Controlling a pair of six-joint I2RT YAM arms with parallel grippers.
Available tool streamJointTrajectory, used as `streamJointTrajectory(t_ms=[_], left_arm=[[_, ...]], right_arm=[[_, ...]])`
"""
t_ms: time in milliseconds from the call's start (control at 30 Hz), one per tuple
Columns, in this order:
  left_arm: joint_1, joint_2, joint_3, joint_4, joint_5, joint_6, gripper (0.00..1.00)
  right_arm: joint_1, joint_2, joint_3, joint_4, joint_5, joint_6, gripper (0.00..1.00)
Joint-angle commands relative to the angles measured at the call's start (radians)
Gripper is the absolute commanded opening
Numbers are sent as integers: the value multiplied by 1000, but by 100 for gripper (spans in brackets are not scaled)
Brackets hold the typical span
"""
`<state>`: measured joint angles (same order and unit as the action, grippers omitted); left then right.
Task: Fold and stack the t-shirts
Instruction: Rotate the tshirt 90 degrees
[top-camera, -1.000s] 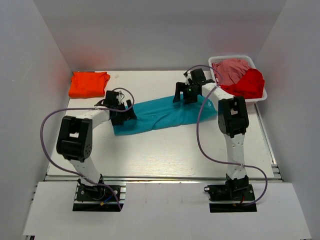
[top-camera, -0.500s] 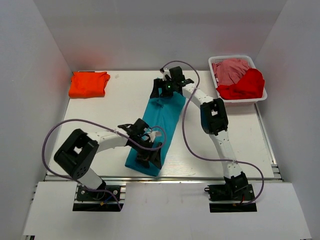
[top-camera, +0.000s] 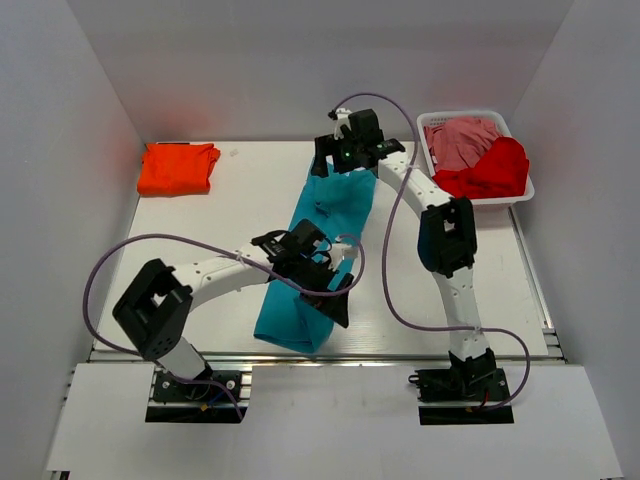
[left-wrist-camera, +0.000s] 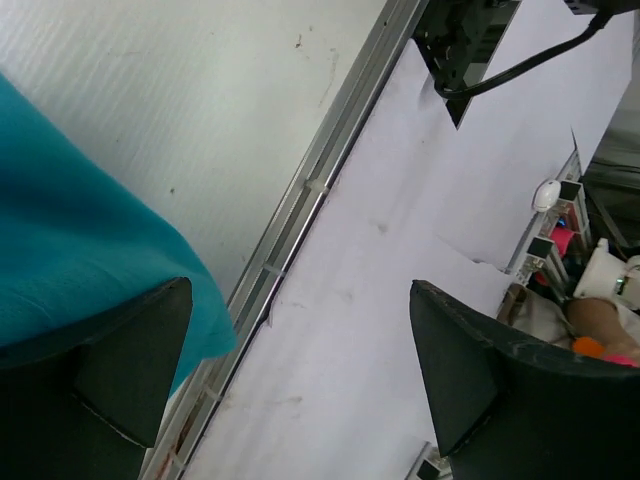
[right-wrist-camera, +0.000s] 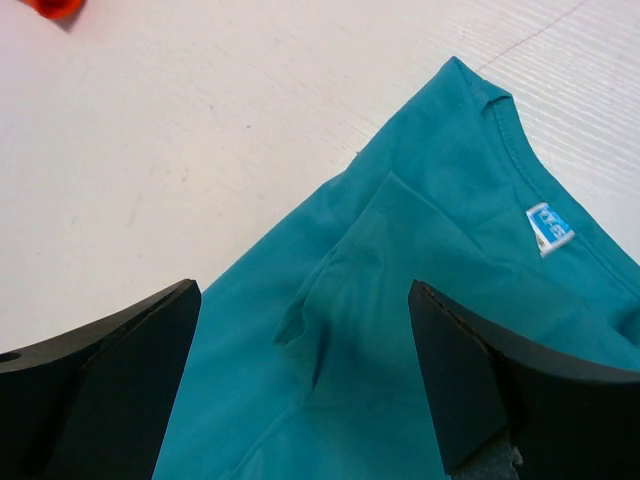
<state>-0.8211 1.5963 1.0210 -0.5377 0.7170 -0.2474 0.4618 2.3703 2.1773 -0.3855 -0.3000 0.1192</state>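
Table (top-camera: 200, 270): white, with your two arms reaching in from 6 o'clock.
Teal shirt (top-camera: 335, 210): you have it lying as a long narrow strip down the middle, from 12 o'clock to 6 o'clock. Its near end reaches the front rail.
Left gripper (top-camera: 333, 300): sits at the strip's 6 o'clock end. Your fingers (left-wrist-camera: 120, 370) stand wide apart and grip nothing, with teal cloth lying under one of them.
Right gripper (top-camera: 342, 165): hovers over the 12 o'clock end, above the collar (right-wrist-camera: 500, 120) and its label (right-wrist-camera: 548, 228). Your fingers are spread wide, nothing between them.
Orange shirt (top-camera: 178, 168): folded to a small rectangle at 10 o'clock, well apart from the teal one.
Basket (top-camera: 470, 114): at 2 o'clock, holding a crumpled red shirt (top-camera: 495, 168) and pink shirt (top-camera: 462, 140).
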Motion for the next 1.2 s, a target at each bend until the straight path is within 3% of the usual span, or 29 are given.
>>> streamJointTrajectory(t_ms=[0,300,500,600,700,867,1167], left_arm=[[-3,-99,7,-16,-37,24,100],[-3,-190,-110,-51,-212,-81,100],[-3,-200,-110,-93,-257,-118,100],[-3,-220,-110,-129,-310,-144,100],[-3,-231,-110,-194,-382,-179,100],[-3,-253,-73,-218,-458,-199,100],[19,-318,-142,-248,-789,-283,100]], right_arm=[[12,-118,-59,-23,39,-23,90],[26,-180,-171,-76,118,-10,90],[31,-187,-172,-82,122,-41,90],[37,-192,-180,-95,201,-32,90],[38,-213,-220,-95,278,-10,90],[40,-253,-347,-61,266,25,90],[58,-183,-418,-64,257,59,90]])
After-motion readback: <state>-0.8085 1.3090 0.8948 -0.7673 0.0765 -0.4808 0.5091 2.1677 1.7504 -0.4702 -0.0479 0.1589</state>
